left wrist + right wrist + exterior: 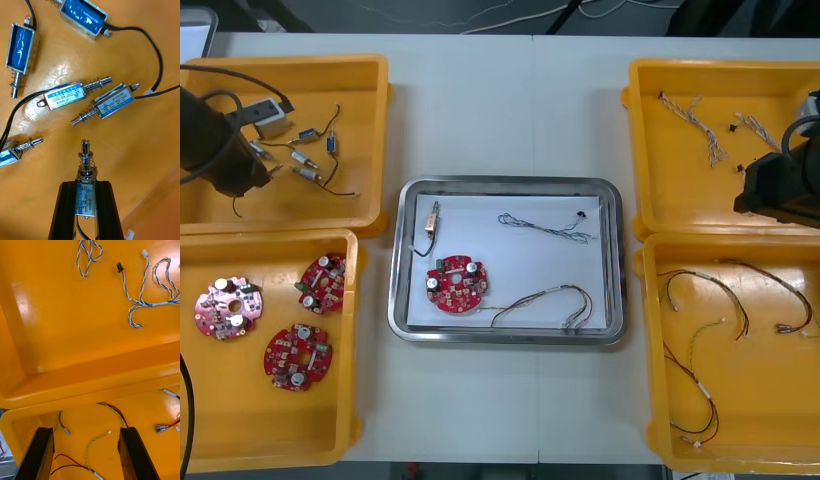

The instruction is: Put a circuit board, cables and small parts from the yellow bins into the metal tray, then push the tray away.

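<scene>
The left gripper (86, 186) is clenched on one small metal part (86, 165) in the far left yellow bin (370, 130). Five more small metal parts (63, 98) and their black leads lie loose just ahead of its fingers, apart from the held one. The right gripper (85, 435) hangs released above the rim between the two right bins (93, 386), with blue and white cables (150, 303) beyond and red and yellow cables (112, 410) beneath. The metal tray (402, 300), mid-table, holds a circuit board (456, 284), two cables and a part. The light table (480, 120) ends at a dark floor.
</scene>
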{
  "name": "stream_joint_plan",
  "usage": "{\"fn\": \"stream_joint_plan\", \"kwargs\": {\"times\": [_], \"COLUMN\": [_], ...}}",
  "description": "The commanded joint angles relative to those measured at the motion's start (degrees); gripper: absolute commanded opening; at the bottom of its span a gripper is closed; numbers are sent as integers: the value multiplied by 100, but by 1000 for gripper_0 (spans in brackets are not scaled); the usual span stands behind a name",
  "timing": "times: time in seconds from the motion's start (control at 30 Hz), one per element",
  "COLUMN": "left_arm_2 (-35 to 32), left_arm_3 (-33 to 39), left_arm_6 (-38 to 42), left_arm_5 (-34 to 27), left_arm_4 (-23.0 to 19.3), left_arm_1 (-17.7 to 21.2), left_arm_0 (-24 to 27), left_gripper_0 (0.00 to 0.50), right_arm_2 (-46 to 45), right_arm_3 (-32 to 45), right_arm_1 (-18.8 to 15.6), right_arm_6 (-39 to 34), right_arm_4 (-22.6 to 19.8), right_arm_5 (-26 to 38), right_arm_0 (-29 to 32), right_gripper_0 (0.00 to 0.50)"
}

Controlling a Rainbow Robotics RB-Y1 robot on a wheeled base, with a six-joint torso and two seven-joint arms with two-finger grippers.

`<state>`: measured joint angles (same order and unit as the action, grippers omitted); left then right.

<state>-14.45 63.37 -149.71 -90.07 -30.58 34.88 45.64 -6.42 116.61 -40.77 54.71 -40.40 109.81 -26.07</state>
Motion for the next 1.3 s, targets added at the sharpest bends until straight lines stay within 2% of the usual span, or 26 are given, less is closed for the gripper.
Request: {"fn": "stream_joint_plan", "kwargs": {"times": [0.03, 0.4, 0.53, 0.63, 1.0, 1.3], "left_arm_2": [-260, -356, -330, -321, 127, 725], "left_arm_3": [562, 1354, 1925, 2101, 3164, 3832], "left_arm_6": [-76, 794, 1295, 1611, 3149, 4608], "left_arm_5": [-485, -1452, -1786, -1962, -1993, -1993], "left_arm_4": [-54, -221, -317, -396, -748, -757], "left_arm_1": [81, 89, 98, 107, 81, -139], "left_arm_0": [252, 244, 85, 68, -257, -301], "left_gripper_0": [0, 0, 0, 0, 0, 0], "right_arm_2": [-395, -764, -905, -940, -940, -931], "right_arm_3": [433, 591, 591, 591, 591, 591], "right_arm_1": [-300, -326, -326, -326, -326, -317], "right_arm_6": [207, 549, 980, 1147, 1261, 1270], "right_arm_4": [-126, -223, -152, -179, -346, -442], "right_arm_5": [19, 19, 19, 19, 19, 19], "right_arm_0": [375, 770, 920, 1034, 1263, 1421], "right_gripper_0": [500, 500, 500, 500, 500, 500]}}
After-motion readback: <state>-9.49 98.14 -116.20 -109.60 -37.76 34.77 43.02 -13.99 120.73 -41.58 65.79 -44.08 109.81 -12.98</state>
